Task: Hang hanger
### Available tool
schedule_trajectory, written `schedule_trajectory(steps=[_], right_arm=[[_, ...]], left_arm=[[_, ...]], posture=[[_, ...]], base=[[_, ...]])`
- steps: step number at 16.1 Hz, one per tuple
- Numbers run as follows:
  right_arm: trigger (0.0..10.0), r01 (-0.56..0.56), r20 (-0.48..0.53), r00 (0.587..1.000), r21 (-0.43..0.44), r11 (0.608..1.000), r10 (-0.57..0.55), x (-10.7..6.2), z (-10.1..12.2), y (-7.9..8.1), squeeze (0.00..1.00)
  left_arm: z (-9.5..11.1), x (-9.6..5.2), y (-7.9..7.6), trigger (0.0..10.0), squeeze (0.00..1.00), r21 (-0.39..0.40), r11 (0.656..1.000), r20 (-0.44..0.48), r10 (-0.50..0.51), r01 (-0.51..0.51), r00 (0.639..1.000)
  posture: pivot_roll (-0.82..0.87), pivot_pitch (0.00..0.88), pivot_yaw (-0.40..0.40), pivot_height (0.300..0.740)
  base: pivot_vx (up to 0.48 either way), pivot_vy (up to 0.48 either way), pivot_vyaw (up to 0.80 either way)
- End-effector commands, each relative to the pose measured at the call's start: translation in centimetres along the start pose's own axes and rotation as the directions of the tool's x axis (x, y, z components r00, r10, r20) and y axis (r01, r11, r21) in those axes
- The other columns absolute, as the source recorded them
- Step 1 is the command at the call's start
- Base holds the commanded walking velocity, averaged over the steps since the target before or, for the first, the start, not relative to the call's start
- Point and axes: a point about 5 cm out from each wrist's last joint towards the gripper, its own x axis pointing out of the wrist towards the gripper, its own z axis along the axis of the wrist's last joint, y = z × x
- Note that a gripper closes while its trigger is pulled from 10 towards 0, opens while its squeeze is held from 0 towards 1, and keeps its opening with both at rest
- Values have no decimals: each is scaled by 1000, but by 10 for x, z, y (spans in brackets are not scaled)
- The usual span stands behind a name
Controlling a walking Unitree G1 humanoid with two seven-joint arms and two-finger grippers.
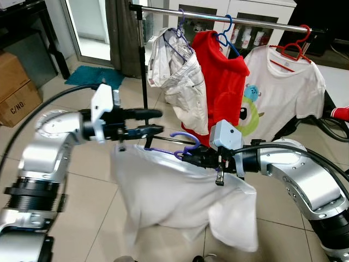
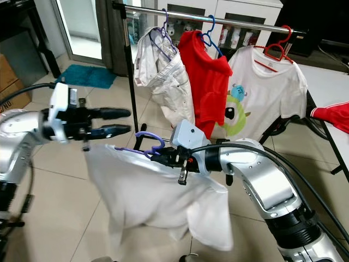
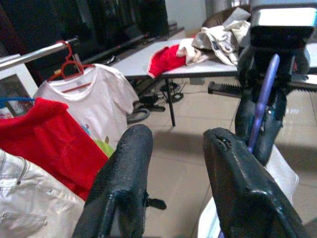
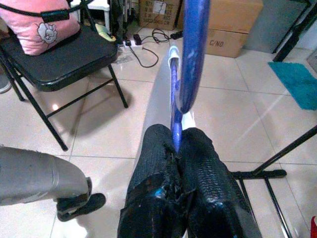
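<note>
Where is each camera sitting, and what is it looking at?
Left and right eye views: on the head, facing the metal clothes rail; both silver arms show, the right one holding the purple plastic hanger.
Left wrist view: looks along the open left gripper toward a grey table.
Right wrist view: looks along the right gripper, shut on the hanger, toward a black folding chair.

The rail [image 1: 229, 21] runs across the back, and three garments hang from it on hangers: trousers [image 1: 180, 82] at its left end, a top [image 1: 221, 82] in the middle, a T-shirt [image 1: 281, 87] at its right end. In front of the rail, nearer the robot, the hanger [image 1: 182, 146] with a shirt [image 1: 180, 196] draped below it sits between the left tool [image 1: 150, 123] and the right tool [image 1: 191, 157]. Boxes [image 1: 16, 90] stand on the floor left of the rail, a mat [image 1: 95, 76] between them and it. A table [image 3: 198, 59] lies right of the rail.
</note>
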Motion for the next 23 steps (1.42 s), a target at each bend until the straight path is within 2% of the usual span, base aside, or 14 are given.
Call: schedule_trajectory(steps=[1,3,4,5,6,7,8,9,12,16,18,19,20,23], right_arm=[[0,40,30,999,14,999,-40,-1,1,-2,0],[0,93,23,995,32,995,-94,0,-5,-4,0],[0,218,29,975,65,974,-220,2,-11,-12,0],[2000,361,24,930,120,925,-366,3,-21,-20,0],[2000,402,24,913,128,907,-408,3,-23,-22,0],[196,517,31,839,262,815,-543,2,-34,-27,0],[824,552,23,813,289,783,-582,2,-38,-28,0],[10000,662,1,686,413,625,-728,2,-47,-32,0],[10000,684,-57,587,570,456,-808,8,-60,-25,0],[10000,732,-68,503,563,383,-862,13,-64,-19,0],[10000,691,-17,443,643,329,-896,7,-58,-24,0],[10000,712,-28,383,646,276,-923,3,-57,-26,0],[10000,740,-51,377,617,267,-925,4,-59,-26,0],[10000,776,-71,463,514,366,-884,16,-60,-17,0]], left_arm=[[5,1,2,10000,561,24,999,27,33,-34,999],[6,-1,6,10000,553,17,995,49,98,-99,994],[5,-3,10,10000,545,11,986,55,167,-168,984],[2,-8,15,10000,486,15,955,37,294,-295,955],[1,-10,15,10000,486,16,947,35,320,-320,947],[-6,-13,15,10000,412,27,898,6,438,-438,899],[-9,-13,14,10000,400,8,882,-7,471,-471,882],[-20,-15,10,10000,318,-40,799,-58,597,-600,800],[-34,-10,-7,10000,306,-118,688,-85,712,-716,697],[-49,-3,-32,10000,302,-132,647,-148,736,-751,660],[-51,-2,-37,10000,302,-134,616,-147,762,-776,631],[-55,-1,-45,10000,141,-184,577,-162,780,-795,604],[-56,0,-48,10000,0,-196,568,-174,782,-799,598],[-62,3,-49,10000,0,-133,540,-209,805,-831,556]], posture=[[-35,0,-23,740],[-35,0,-23,740],[-35,0,-23,740],[-32,0,-34,740],[-30,0,-39,740],[-23,0,-49,740],[-21,0,-51,740],[-18,0,-53,740],[-12,0,-57,740],[-9,0,-61,740],[-8,0,-58,740],[-13,0,-52,740],[-13,0,-51,740],[-14,0,-48,740]], base=[[0,0,0],[0,0,0],[0,0,0],[0,0,0],[0,0,0],[0,0,0],[0,0,0],[0,0,0],[0,0,0],[0,0,0],[0,0,0],[0,0,0],[0,0,0],[0,0,0]])
